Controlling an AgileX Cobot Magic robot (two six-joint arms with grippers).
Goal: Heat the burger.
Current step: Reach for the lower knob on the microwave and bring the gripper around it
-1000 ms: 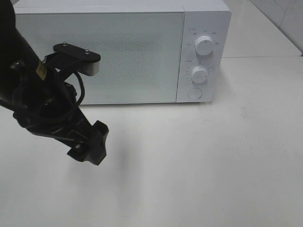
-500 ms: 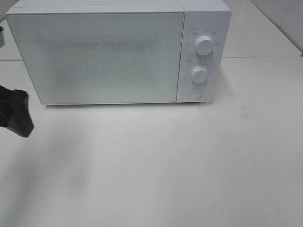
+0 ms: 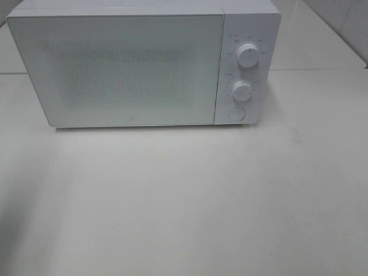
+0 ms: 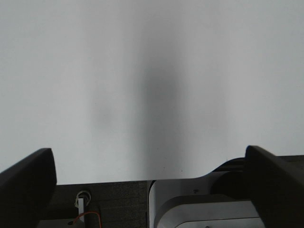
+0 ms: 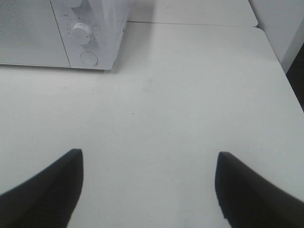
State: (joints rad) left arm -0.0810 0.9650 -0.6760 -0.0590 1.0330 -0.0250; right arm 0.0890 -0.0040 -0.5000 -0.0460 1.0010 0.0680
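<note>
The burger is out of view in every frame. A white microwave [image 3: 132, 69] stands at the back of the table with its frosted door shut; its corner also shows in the right wrist view [image 5: 102, 28]. Neither arm appears in the exterior high view. In the left wrist view my left gripper [image 4: 149, 156] is open over bare white surface, with nothing between its dark fingers [image 4: 28, 175]. My right gripper [image 5: 148, 156] is also open and empty, over the table to the right of the microwave's front.
The microwave's control panel carries two round knobs [image 3: 248, 54] [image 3: 242, 90] and a round button [image 3: 236, 113]. The white table [image 3: 190, 201] stretches out in front of it. The table's right edge [image 5: 280, 57] shows in the right wrist view.
The left arm, which stood in front of the microwave door's left side, has swung away to the left and left the exterior high view. The microwave has not moved.
</note>
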